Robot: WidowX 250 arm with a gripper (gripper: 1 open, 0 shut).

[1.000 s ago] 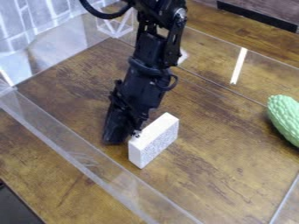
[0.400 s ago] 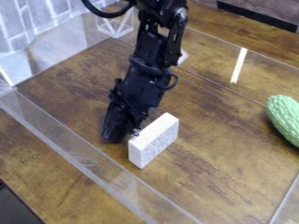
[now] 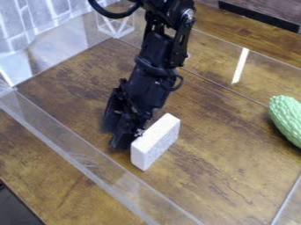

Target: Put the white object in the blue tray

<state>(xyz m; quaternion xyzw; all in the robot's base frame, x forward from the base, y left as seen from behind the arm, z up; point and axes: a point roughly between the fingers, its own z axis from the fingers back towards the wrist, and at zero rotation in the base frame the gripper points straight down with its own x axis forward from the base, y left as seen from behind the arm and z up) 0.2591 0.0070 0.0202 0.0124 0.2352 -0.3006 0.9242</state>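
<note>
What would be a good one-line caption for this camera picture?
A black robot gripper reaches down beside a white block on a wooden table, green bumpy object at right.

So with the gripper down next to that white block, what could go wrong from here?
1. The gripper sits low, right against the white object, not clearly around it; closing could push the block aside instead of gripping it.
2. No blue tray appears in this view, so the drop spot cannot be checked.
3. The clear wall runs close in front; a swing could clip it.
</note>
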